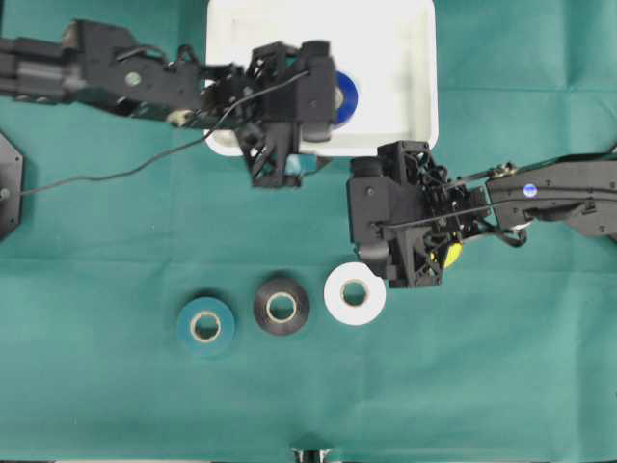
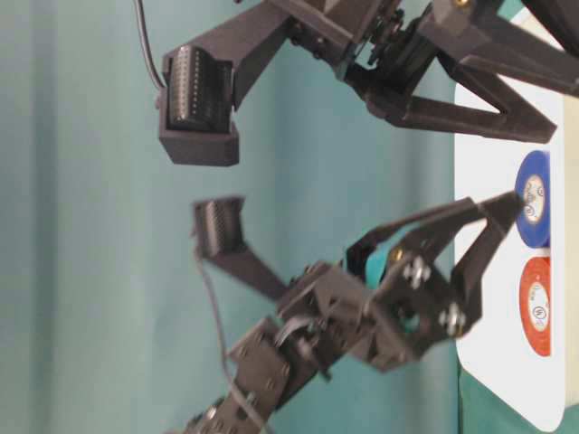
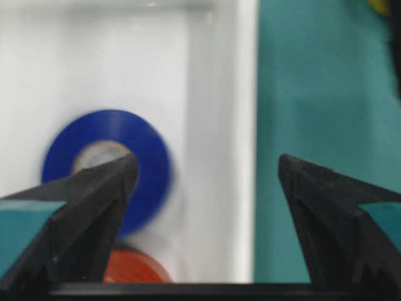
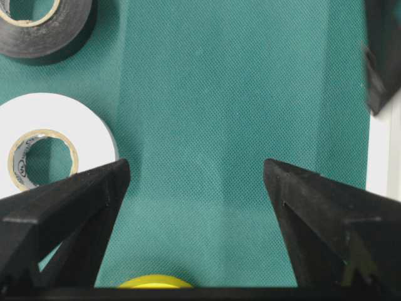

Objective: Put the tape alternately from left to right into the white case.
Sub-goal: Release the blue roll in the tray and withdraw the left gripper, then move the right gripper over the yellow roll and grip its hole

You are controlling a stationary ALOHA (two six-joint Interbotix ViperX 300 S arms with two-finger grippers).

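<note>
1. Six rolls of tape were counted, all lying flat with cores upward: a blue roll (image 1: 345,98) and a red roll (image 2: 536,306) in the case (image 1: 410,58), and teal (image 1: 205,326), black (image 1: 281,307) and white (image 1: 355,293) rolls in a row on the green desk (image 1: 96,386), with a yellow roll (image 1: 450,256) just beyond the white one.
2. The case's long axis ran left to right in the overhead view, at the far edge of the desk.
3. The red roll was hidden under the left arm from overhead; it was shown beside the blue roll in the table-level view and partly in the left wrist view.
4. The yellow roll was mostly hidden under the right arm; only its edge appeared in the right wrist view.
5. The left claw (image 3: 207,188) was spread wide and held nothing, over the case's near rim, beside the blue roll.
6. The right claw (image 4: 197,182) was also wide apart and empty, above bare cloth, with the yellow roll at its base.
</note>
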